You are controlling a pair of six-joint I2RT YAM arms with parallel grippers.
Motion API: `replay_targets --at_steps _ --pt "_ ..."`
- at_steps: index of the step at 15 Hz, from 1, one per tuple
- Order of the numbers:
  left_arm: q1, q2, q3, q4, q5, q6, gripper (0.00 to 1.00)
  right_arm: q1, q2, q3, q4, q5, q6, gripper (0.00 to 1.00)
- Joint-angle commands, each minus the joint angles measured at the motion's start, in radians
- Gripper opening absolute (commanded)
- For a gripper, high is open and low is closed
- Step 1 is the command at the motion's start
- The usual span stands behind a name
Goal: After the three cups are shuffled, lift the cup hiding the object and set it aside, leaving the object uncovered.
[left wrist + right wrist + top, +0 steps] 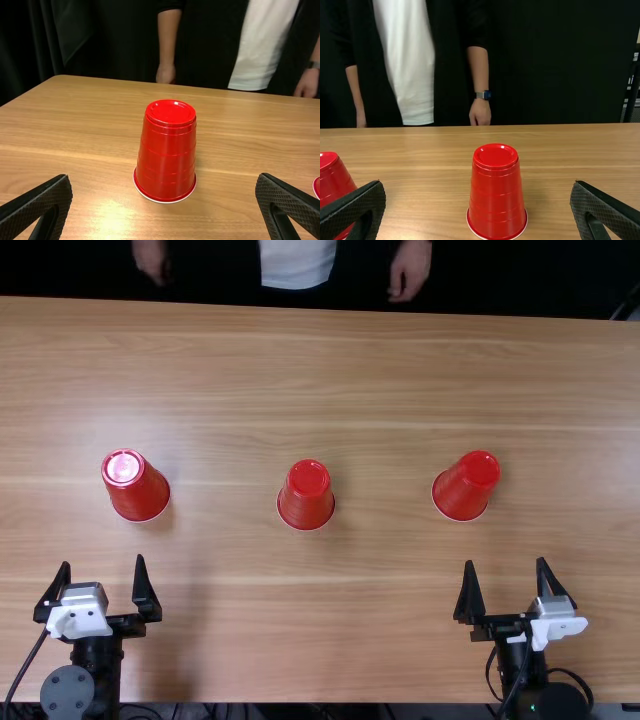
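Note:
Three red cups stand upside down in a row across the table: the left cup [134,487], the middle cup [306,495] and the right cup [466,486]. My left gripper [101,585] is open near the table's front edge, just in front of the left cup [166,151]. Open as well, my right gripper [505,586] sits at the front edge before the right cup [496,192]. The middle cup [334,185] also shows at the right wrist view's edge. No hidden object is visible.
A person stands behind the far edge of the table [320,370], hands [409,278] hanging off the wood and touching nothing. Bare wood lies between the cups and around them.

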Motion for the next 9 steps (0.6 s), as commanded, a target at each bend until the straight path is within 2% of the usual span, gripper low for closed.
replay_targets --at_steps 1,3,4,6,8,9 --pt "-0.002 -0.012 -0.019 -0.005 0.003 0.007 1.00 -0.010 -0.006 -0.008 -0.003 0.000 -0.005 1.00" --pt "-0.002 -0.012 -0.019 0.001 0.006 0.005 1.00 -0.012 -0.006 -0.008 -0.001 0.015 -0.005 1.00" --pt "-0.002 -0.012 -0.019 -0.003 0.008 0.005 1.00 -0.014 -0.006 -0.006 0.012 0.029 -0.009 1.00" --pt "-0.002 -0.012 0.032 -0.017 0.010 0.005 1.00 -0.014 -0.006 0.015 0.010 0.031 -0.009 1.00" --pt "-0.001 -0.005 0.153 -0.091 0.038 0.005 1.00 -0.015 -0.006 0.107 -0.001 0.031 -0.011 1.00" --pt "0.001 0.057 0.222 -0.128 0.045 0.005 1.00 -0.015 -0.006 0.152 -0.007 0.031 -0.011 1.00"
